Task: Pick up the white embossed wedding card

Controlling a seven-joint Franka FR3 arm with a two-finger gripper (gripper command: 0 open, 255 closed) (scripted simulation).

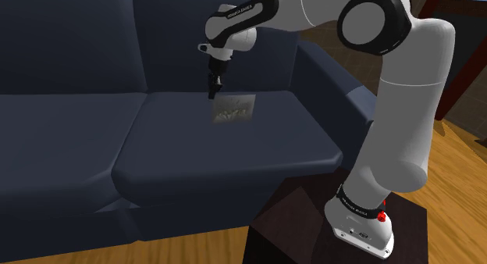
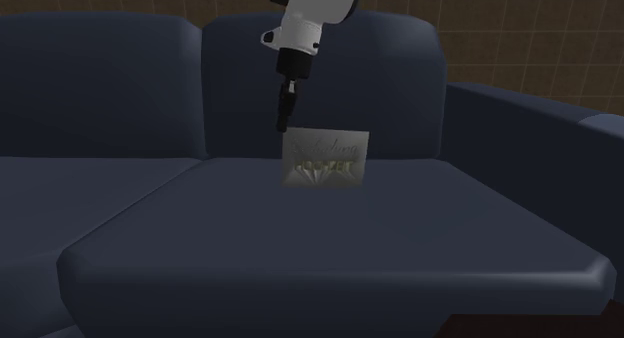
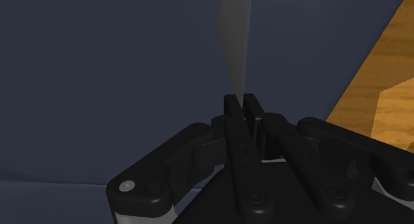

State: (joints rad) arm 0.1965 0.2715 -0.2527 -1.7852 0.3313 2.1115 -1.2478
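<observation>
In the wrist view we see the gripper (image 3: 241, 101) closed to a sliver, its fingers pinching the thin edge of the pale card (image 3: 234, 37). Seen from outside, the card hangs upright by its upper corner over the dark sofa seat (image 2: 400, 226); whether its lower edge touches the cushion we cannot tell. We judge the grasp made. Next comes a slow, straight lift, since a corner pinch may let it swing.

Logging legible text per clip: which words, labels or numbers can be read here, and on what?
card: cursive line across the top, too blurred to read.
forearm: small print, too small to read.
base: small print on its black ring, too small to read.
Nothing can be quoted.
</observation>
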